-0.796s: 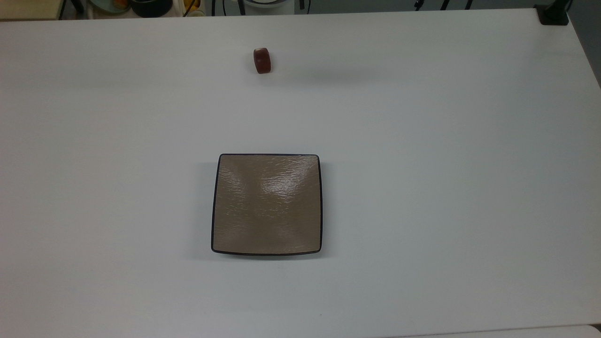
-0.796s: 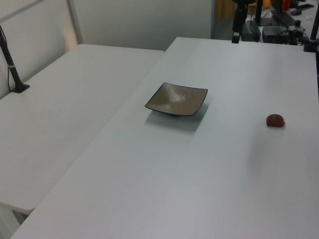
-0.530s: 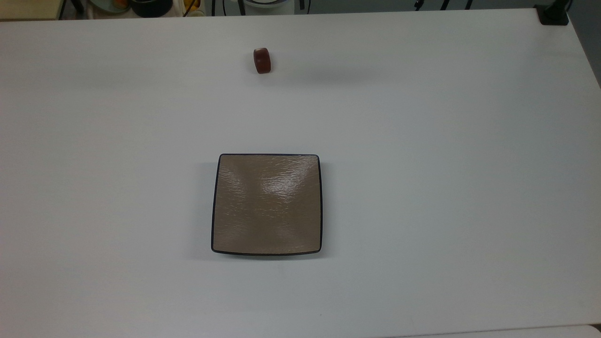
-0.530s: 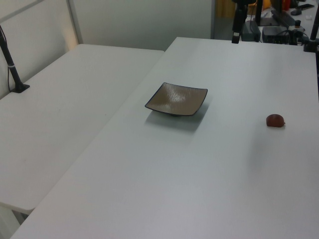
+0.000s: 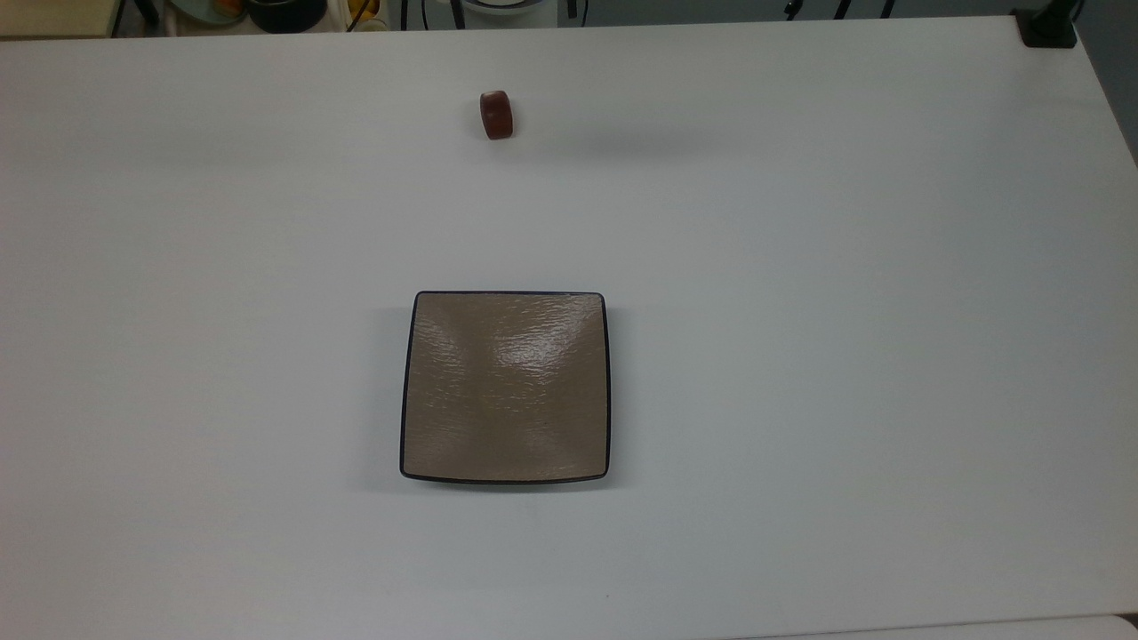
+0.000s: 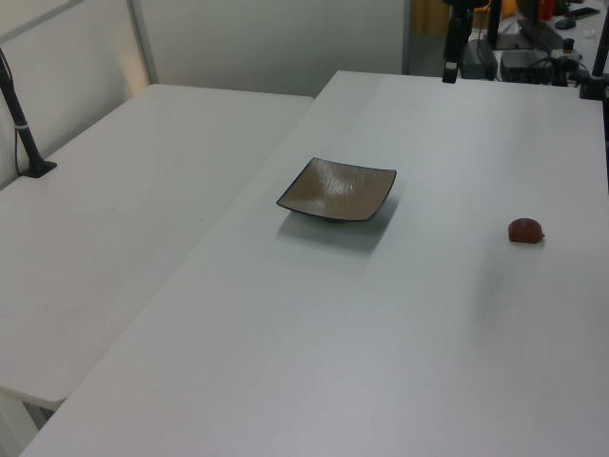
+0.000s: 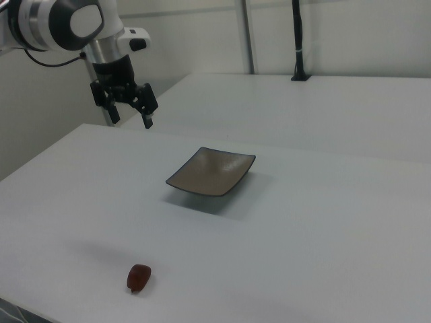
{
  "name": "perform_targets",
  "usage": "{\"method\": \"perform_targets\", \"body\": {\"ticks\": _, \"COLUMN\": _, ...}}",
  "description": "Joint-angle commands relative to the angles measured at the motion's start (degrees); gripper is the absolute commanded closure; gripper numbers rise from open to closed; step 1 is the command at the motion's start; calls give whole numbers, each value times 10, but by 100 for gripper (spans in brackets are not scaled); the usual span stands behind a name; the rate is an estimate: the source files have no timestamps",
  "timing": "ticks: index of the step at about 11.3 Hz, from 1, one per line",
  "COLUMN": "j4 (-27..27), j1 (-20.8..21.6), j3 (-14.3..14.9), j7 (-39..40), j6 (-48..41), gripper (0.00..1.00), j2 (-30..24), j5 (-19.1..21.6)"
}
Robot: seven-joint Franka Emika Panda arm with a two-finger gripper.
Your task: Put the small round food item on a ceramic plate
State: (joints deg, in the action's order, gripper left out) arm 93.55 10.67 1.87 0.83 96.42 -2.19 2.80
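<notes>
The small round food item (image 5: 496, 115) is a reddish-brown disc lying on the white table near the top view's upper edge; it also lies at the left view's right (image 6: 525, 230) and low in the right view (image 7: 139, 278). The ceramic plate (image 5: 505, 388) is square, tan-brown with a dark rim, and holds nothing; it sits mid-table (image 6: 337, 189) (image 7: 211, 171). My gripper (image 7: 130, 116) hangs open in the air at the right view's upper left, well above the table and far from both the food item and the plate.
The white table (image 5: 800, 267) spreads wide around the plate. A second white table (image 6: 114, 228) adjoins it on the left view's left. A black post (image 7: 297, 40) stands at the back in the right view, and dark stands (image 6: 457, 43) line the far edge in the left view.
</notes>
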Motion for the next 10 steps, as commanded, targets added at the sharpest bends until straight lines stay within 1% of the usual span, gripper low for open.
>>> {"method": "perform_targets", "body": {"ticks": 1, "j4": -7, "j1": 1, "j3": 2, "j7": 12, "j6": 5, "gripper": 0, "j2": 4, "j5": 6}}
{"method": "perform_targets", "body": {"ticks": 5, "j4": -2, "j1": 6, "j3": 2, "j7": 13, "j6": -1, "gripper": 0, "j2": 1, "j5": 2}}
{"method": "perform_targets", "body": {"ticks": 8, "j4": 17, "j1": 6, "j3": 2, "j7": 21, "j6": -4, "gripper": 0, "j2": -13, "j5": 3}}
{"method": "perform_targets", "body": {"ticks": 10, "j4": 43, "j1": 7, "j3": 2, "j7": 19, "j6": -20, "gripper": 0, "j2": -27, "j5": 3}}
